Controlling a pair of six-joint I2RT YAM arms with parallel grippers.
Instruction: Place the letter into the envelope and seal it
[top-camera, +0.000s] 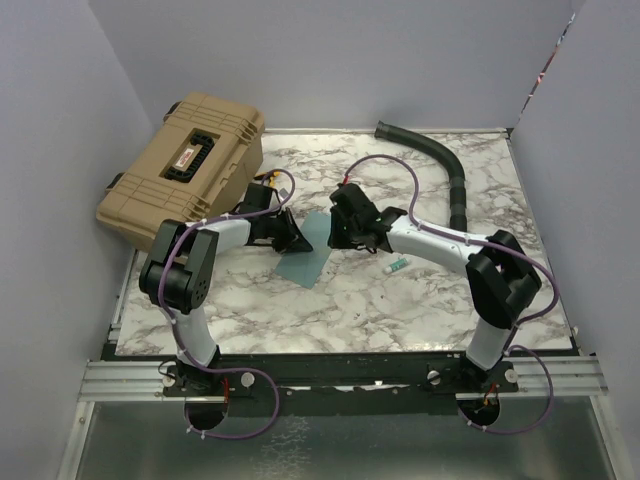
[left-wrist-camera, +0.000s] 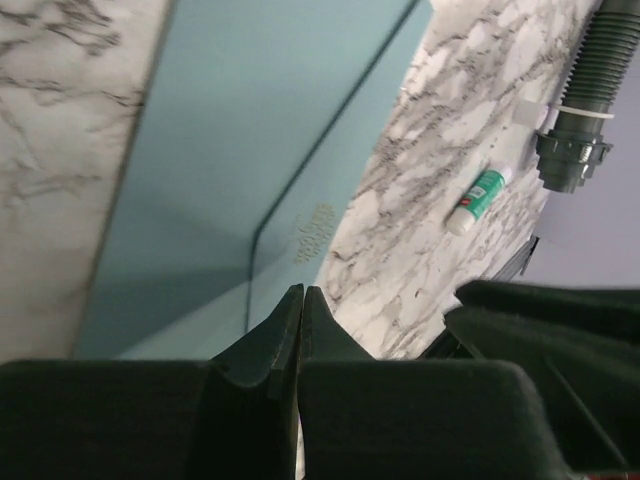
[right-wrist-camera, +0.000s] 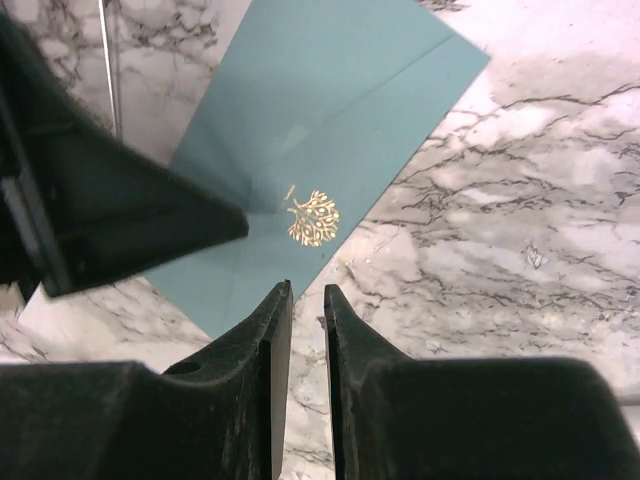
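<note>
The worktop (top-camera: 300, 320) is a smooth slab with a white and grey marble pattern. On its middle lies the envelope (top-camera: 305, 257), flat teal paper with a matte surface. It has a pointed triangular flap and a small shiny gold emblem (right-wrist-camera: 313, 217) shaped like a tree. The envelope lies between the two tools.

The left tool (left-wrist-camera: 302, 295) is made of dark, slightly rough plastic. Its two wedge-shaped fingers are pressed together with no gap. In the right wrist view its tip rests on the envelope just beside the emblem.

The right tool (right-wrist-camera: 308, 295) has its fingers almost together, with only a thin slit between them and nothing in it. The tips are over the marble just beside the edge of the envelope. Whether they touch the worktop I cannot tell.

To the right, near the envelope, lies a small green and white glue stick (top-camera: 397, 266). At the far left stands a tan ribbed plastic case (top-camera: 185, 165). At the far right curves a dark corrugated hose (top-camera: 445, 165).
</note>
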